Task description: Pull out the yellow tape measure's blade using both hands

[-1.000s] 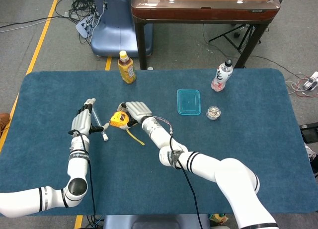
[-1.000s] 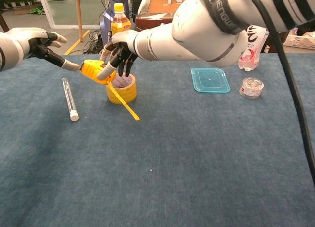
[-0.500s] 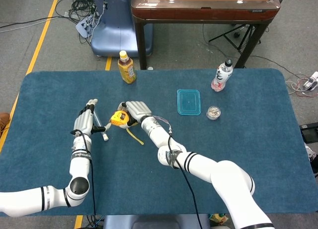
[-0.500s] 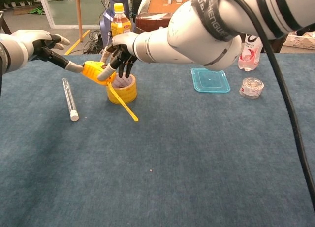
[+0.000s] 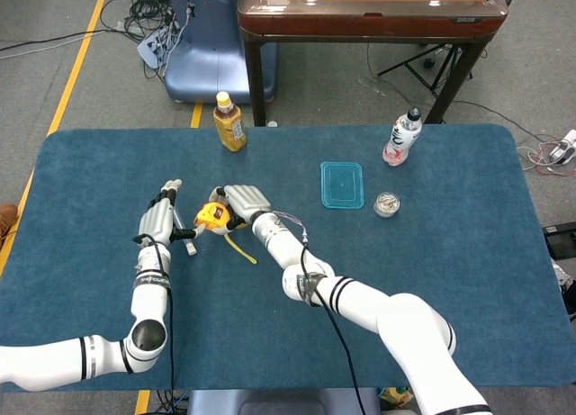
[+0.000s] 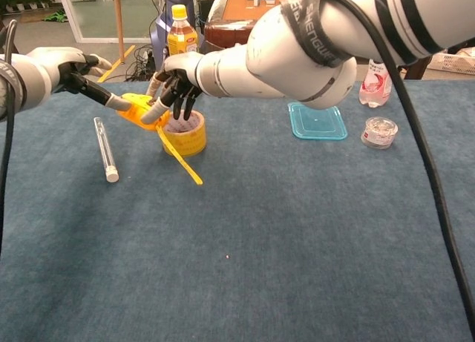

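Yellow tape measure (image 6: 141,108) sits above and just left of the roll of yellow tape (image 6: 185,138), lifted off the blue counter (image 6: 297,231). Right hand (image 6: 172,86) grasps its case, fingers (image 6: 152,113) curled over the top. A length of blade (image 6: 182,158) hangs from the case, slanting down past the front of the roll. Left hand (image 6: 70,71), left of the roll, reaches toward the case; one extended fingertip touches its left end, grasping nothing. A clear tube (image 6: 104,149) lies on the counter left of the roll.
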Robot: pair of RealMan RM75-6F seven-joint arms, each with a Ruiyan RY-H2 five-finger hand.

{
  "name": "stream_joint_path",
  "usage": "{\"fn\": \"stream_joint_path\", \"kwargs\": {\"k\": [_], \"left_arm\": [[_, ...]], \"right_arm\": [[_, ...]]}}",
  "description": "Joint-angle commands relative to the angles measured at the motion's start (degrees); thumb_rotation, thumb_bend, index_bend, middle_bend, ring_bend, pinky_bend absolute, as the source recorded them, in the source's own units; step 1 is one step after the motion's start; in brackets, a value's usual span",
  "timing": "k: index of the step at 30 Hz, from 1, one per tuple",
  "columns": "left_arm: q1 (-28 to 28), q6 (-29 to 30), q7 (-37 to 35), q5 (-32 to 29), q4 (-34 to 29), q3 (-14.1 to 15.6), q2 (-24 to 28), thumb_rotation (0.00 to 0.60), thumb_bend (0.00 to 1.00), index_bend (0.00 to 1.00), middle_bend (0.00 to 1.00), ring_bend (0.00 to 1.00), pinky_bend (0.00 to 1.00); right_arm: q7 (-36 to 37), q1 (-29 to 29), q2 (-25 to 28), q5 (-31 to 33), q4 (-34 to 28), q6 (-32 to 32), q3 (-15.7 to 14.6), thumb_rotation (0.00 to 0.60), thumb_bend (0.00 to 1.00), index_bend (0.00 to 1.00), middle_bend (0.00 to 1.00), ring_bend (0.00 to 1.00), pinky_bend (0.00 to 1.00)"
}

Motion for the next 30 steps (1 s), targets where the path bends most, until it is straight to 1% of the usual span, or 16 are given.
{"fn": "stream_joint_path", "kwargs": {"k": [1, 19, 30], "left_arm": [[-0.2, -0.1, 0.2, -0.2, 0.3, -0.1, -0.3, 0.600, 0.20, 0.00, 0.00, 0.00, 0.00], [-0.9, -0.5, 1.0, -1.5, 2.2, -1.1, -1.5, 0.600, 0.20, 0.00, 0.00, 0.00, 0.00], [-1.2, -0.5, 1.4, -1.9, 3.7, -1.4, -2.1, 0.600, 0.20, 0.00, 0.00, 0.00, 0.00]], "right_arm": [[0.3, -0.1, 0.1, -0.3, 0.0, -0.4, 0.0, 0.600, 0.61, 0.63, 0.63, 0.51, 0.42], [2.5, -0.2, -0.6, -1.8, 3.3, -3.1, 0.1, 0.600, 0.61, 0.63, 0.63, 0.51, 0.42], [4.1, -0.5, -0.5, -3.4, 3.3, -4.5, 0.0, 0.600, 0.61, 0.64, 0.63, 0.51, 0.42]]}}
